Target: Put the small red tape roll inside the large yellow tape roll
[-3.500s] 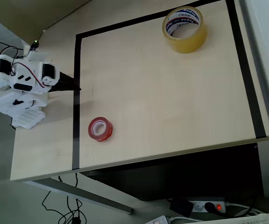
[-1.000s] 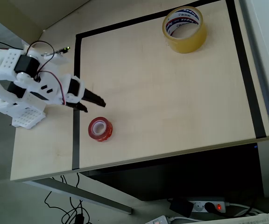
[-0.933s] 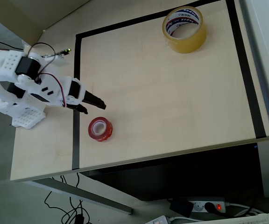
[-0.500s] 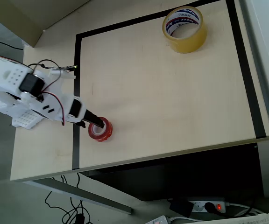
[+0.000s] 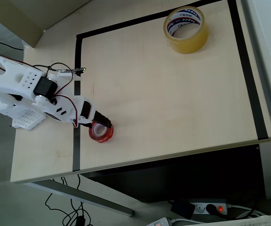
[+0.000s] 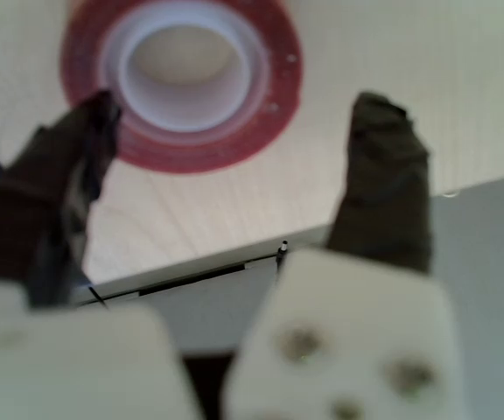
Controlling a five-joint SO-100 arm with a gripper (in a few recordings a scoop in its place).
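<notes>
The small red tape roll [image 5: 102, 132] lies flat near the front left of the table, just right of the black line. My gripper [image 5: 100, 123] hovers over its far-left rim, jaws open. In the wrist view the small red tape roll [image 6: 182, 77] with its pale core sits just ahead of the gripper [image 6: 239, 114]. The dark left finger [image 6: 68, 171] overlaps the roll's edge and the right finger [image 6: 381, 175] stands clear of it. Nothing is held. The large yellow tape roll [image 5: 186, 29] stands at the table's far right corner, far from the arm.
A black tape border [image 5: 76, 94] frames the work area on the light wooden table [image 5: 173, 108]. The arm's white base [image 5: 20, 115] sits at the left edge. The table's front edge [image 5: 173, 155] runs close below the red roll, with cables and a power strip on the floor.
The arm swung out from its folded pose at the left and came down toward the front. Its gripper opened and now sits over the red roll, which has not moved.
</notes>
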